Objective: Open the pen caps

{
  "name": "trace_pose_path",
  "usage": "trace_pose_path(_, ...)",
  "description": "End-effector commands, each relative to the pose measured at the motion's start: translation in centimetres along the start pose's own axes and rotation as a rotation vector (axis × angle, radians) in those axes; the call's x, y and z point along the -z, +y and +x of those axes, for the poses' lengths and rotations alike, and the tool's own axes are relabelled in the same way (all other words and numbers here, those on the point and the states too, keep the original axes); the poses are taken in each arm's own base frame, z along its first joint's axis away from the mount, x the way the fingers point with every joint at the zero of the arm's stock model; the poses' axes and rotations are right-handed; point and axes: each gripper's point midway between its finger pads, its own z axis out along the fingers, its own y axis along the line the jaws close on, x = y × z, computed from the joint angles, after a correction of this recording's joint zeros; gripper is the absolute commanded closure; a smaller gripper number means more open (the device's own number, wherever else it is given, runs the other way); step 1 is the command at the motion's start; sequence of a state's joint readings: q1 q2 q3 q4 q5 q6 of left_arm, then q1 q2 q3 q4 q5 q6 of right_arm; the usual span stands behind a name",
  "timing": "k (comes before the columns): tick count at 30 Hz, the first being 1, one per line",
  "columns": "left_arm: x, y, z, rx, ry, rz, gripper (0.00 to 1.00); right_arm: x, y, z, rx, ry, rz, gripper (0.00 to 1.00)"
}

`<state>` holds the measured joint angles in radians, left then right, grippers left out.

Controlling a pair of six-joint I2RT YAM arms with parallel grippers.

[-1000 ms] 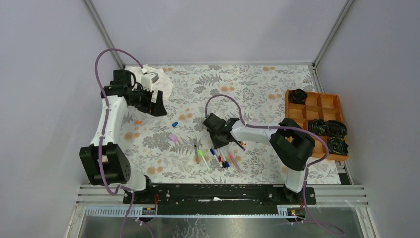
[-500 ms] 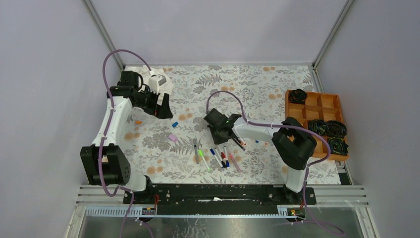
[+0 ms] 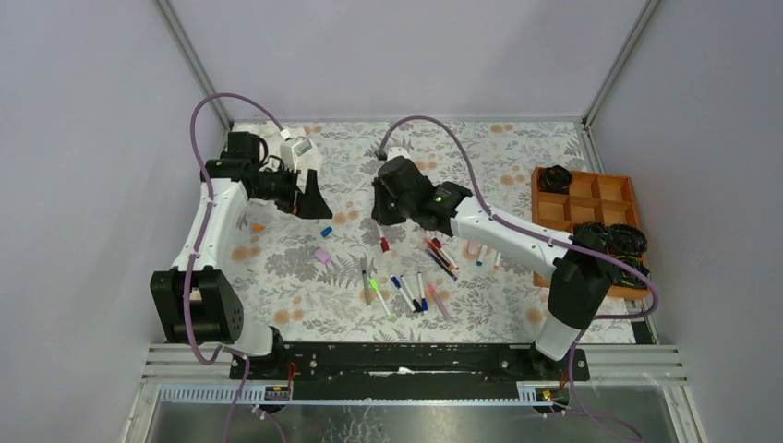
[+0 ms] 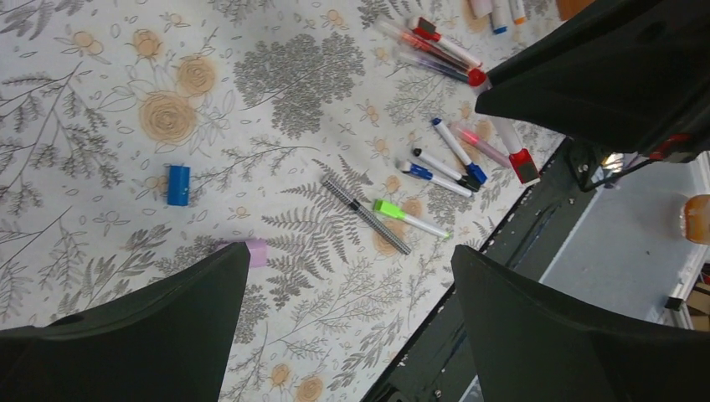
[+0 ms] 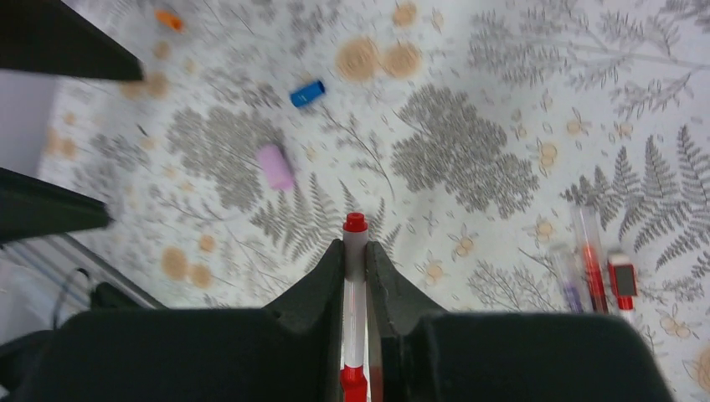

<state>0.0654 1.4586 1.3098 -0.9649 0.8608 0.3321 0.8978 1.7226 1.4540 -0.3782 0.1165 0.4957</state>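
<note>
Worktop: covered by a floral cloth (image 3: 480,152) printed with grey ferns and orange blooms.
Left gripper (image 3: 311,208): hangs over the far left part of the worktop. Jaws spread wide, with nothing between them.
Right gripper (image 5: 355,249): over the middle of the worktop. Fingers (image 5: 322,276) pinched tight on the red pen (image 5: 355,285).
Red pen: white barrel clamped between both fingers. Its red cap (image 5: 355,222) is still on at the end near the palm, and a second red end shows pointing away from the wrist. The tip is clear of the cloth.
Blue cap (image 3: 326,232): loose on the cloth, left of middle, just nearward of the left gripper.
Pink cap (image 3: 321,256): loose, near the blue cap on its near-edge side, not touching it.
Orange cap (image 3: 258,227): loose, toward the left edge, well apart from the other two.
Near pens (image 3: 411,293): several lying side by side toward the middle of the near edge, with blue and red ends. A green-tipped pen (image 3: 377,300) and a black pen (image 3: 365,275) lie close together at their left.
Right pens (image 3: 440,254): red and dark pens lying side by side, on the right gripper's right.
Orange tray (image 3: 614,191): at the right edge, divided into compartments, with black coils (image 3: 609,238) in several.
</note>
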Motion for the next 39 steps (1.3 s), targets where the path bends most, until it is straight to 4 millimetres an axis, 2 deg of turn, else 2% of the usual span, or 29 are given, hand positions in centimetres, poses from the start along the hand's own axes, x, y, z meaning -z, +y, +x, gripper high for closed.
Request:
trace_pose_path(1, 0.7, -2.9, -0.8, -0.029, -0.016, 0.090, 0.01, 2.7, 1.2, -5.1, -0.079, -0.148, -0.039, 1.00)
trace_pose_path(8, 0.6, -4.6, -0.4, -0.061, -0.022, 0.144, 0.01, 3.8, 2.2, -7.7, -0.160, -0.261, -0.103, 1.00)
trace_pose_path(16, -0.4, -6.3, -0.9, -0.104, 0.008, 0.182, 0.01, 4.6, 2.2, -8.7, -0.233, -0.343, -0.147, 1.00)
trace_pose_path(21, 1.3, -6.6, -1.7, -0.198, 0.038, 0.109, 0.01, 5.3, 2.8, -9.2, -0.238, -0.346, -0.181, 1.00)
trace_pose_path(22, 1.7, -6.4, -2.3, -0.201, 0.022, 0.082, 0.01, 5.5, 2.9, -9.2, -0.240, -0.346, -0.188, 1.00)
trace_pose_path(25, 2.5, -3.7, -3.7, -0.205, -0.029, -0.085, 0.01, 5.9, 3.2, -9.1, -0.247, -0.347, -0.222, 1.00)
trace_pose_path(28, 1.7, -2.5, -1.9, -0.232, 0.000, -0.085, 0.01, 6.1, 3.5, -8.7, -0.254, -0.346, -0.250, 1.00)
trace_pose_path(31, 1.1, -3.5, -0.6, -0.204, 0.047, -0.005, 0.01, 5.8, 3.2, -8.2, -0.263, -0.340, -0.247, 1.00)
trace_pose_path(34, 1.1, -4.2, -1.4, -0.244, 0.003, -0.040, 0.01, 5.8, 3.4, -8.7, -0.286, -0.374, -0.265, 1.00)
trace_pose_path(39, 0.9, -8.2, -2.2, -0.287, -0.080, 0.003, 0.01, 6.2, 3.6, -10.7, -0.337, -0.460, -0.285, 1.00)
